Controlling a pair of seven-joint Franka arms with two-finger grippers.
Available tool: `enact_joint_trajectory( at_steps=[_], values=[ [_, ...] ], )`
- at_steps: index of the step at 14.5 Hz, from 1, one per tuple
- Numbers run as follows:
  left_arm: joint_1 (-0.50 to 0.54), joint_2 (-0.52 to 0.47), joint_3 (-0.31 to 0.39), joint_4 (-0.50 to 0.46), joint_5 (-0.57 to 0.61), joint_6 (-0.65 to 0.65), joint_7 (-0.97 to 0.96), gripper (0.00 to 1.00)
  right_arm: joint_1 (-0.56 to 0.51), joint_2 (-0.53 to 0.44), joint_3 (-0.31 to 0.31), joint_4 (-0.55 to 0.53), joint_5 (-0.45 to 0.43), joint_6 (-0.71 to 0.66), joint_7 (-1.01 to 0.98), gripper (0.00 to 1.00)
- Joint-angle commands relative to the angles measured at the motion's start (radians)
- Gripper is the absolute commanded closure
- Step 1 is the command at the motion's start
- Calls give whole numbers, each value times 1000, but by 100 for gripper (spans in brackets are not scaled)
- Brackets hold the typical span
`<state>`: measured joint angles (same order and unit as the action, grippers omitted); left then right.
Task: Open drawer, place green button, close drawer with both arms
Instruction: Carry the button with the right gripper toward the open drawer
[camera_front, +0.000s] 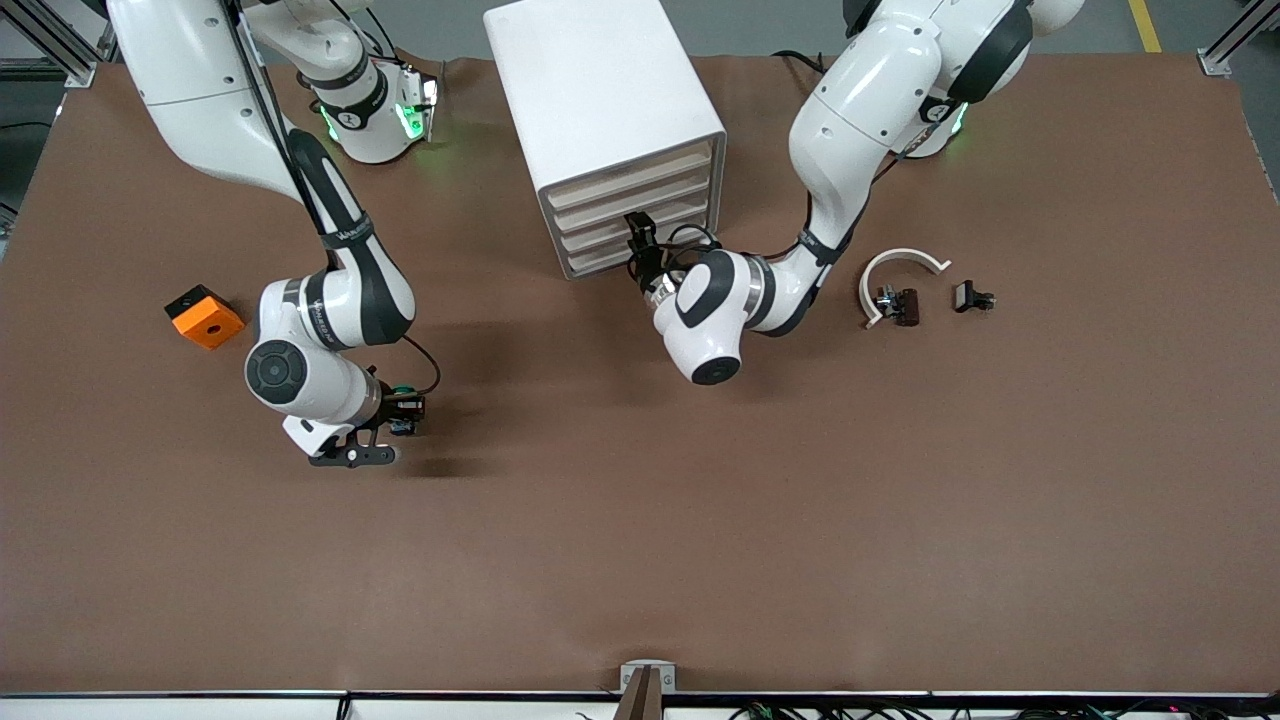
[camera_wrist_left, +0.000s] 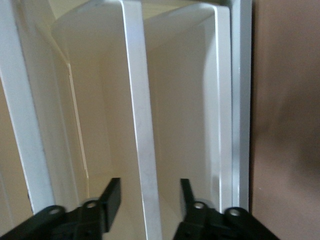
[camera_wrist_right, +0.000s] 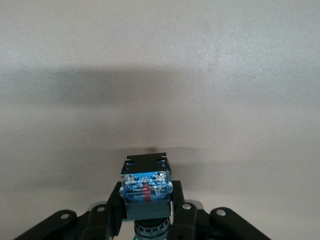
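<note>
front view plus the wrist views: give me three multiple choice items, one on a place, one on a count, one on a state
1. Where is the left gripper?
A. at the front of the white drawer cabinet
B. over the orange cube
C. over the white curved piece

2. How many small black clips lie on the table?
A. one
B. two
C. four

3. What does the right gripper hold?
A. nothing
B. the orange cube
C. the button

1 A: its fingers straddle a drawer front edge.
2 B: both lie toward the left arm's end.
3 C: its fingers clamp the button's body.
</note>
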<state>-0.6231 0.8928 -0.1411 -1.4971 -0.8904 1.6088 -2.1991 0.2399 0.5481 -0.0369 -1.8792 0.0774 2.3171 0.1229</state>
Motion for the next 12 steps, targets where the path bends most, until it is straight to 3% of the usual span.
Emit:
enact_joint_trajectory(
  at_steps=[1,4,6,8,12],
  values=[
    [-1,14,5,20,-21,-13,-7,58,13,-37,-5,21,10,-62,8,81],
    [-7,14,6,20,-19,-13,-5,73,30,-69,-5,72,9,-174,42,80],
    [-6,17,6,20,-21,-13,-5,83,53,-80,-5,145,-1,-319,144,80],
    [-6,15,8,20,-19,-13,-8,100,82,-85,-5,233,-1,-465,231,80],
    [3,12,15,37,-16,-13,-16,100,156,-125,-3,325,2,-617,444,80]
  ],
)
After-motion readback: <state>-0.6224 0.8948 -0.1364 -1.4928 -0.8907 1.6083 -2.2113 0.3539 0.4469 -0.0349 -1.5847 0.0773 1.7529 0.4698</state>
